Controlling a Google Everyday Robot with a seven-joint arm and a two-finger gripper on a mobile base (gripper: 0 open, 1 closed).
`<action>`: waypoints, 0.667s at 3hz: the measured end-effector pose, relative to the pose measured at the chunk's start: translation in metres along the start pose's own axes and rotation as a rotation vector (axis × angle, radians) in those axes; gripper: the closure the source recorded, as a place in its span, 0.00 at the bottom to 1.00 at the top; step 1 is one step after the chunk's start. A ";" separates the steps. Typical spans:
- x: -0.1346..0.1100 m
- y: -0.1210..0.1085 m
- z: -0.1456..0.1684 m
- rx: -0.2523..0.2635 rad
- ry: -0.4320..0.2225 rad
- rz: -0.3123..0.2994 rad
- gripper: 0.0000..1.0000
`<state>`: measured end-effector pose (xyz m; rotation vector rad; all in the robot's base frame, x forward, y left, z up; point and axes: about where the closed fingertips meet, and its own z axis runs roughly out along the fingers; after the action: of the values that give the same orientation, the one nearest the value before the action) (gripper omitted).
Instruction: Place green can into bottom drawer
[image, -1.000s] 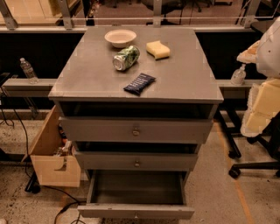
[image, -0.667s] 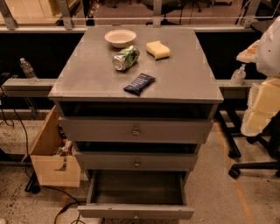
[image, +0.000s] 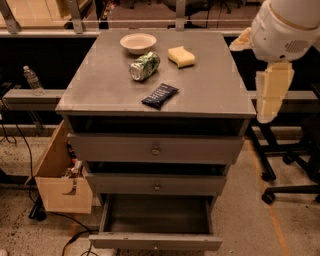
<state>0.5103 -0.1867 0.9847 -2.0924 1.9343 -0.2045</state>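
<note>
On cabinet top (image: 215, 85): green can (image: 145, 65) lies on side, near bowl (image: 138, 43).
Bottom drawer (image: 156, 242): lowest of 3, pulled open.
Gripper (image: 270, 95): R of cabinet top, seems hanging down; open.

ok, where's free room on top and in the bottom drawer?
Open bottom drawer: bare tray. Free cabinet top right of the packet and front-left; crowded at back: bowl, green can, sponge. The gripper hangs beyond the right edge.

At right, the arm (image: 286, 25) above the tool (image: 267, 112) is cut off by the top and right edges.
</note>
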 end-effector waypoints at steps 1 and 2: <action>-0.004 -0.005 0.000 0.016 -0.005 -0.026 0.00; -0.004 -0.006 0.000 0.018 -0.005 -0.025 0.00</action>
<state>0.5154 -0.1821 0.9872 -2.1047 1.8968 -0.2210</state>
